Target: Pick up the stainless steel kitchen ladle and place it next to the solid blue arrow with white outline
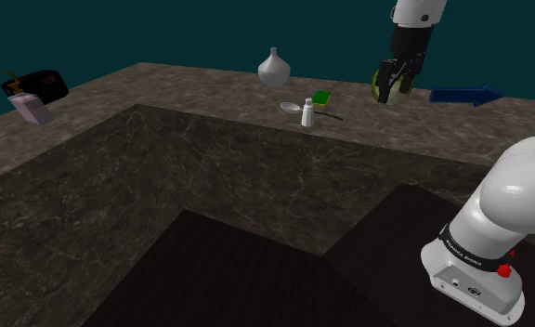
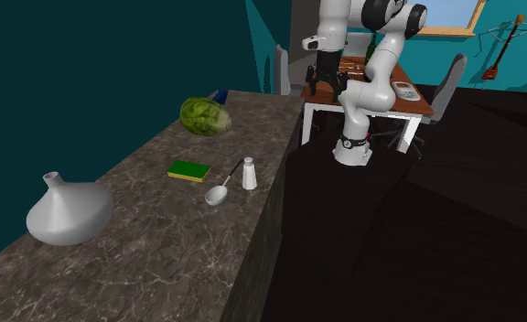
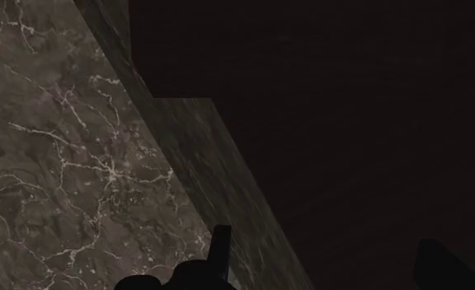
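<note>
Ladle point(image 1: 292, 109): flat on the stone counter point(image 1: 182, 88), bowl just beside a white shaker point(image 1: 306, 112), with a green sponge point(image 1: 323, 98) near its handle. Melon point(image 2: 205, 116): between ladle and blue arrow point(image 1: 464, 95). Claw point(image 1: 393, 82): spread, empty, over the counter's front edge.

shoulder view: from behind the arm point(image 1: 507, 204), facing the counter point(image 1: 210, 98). second exterior view: along that same counter, toward the arm. wrist view: close above the counter's edge.
</note>
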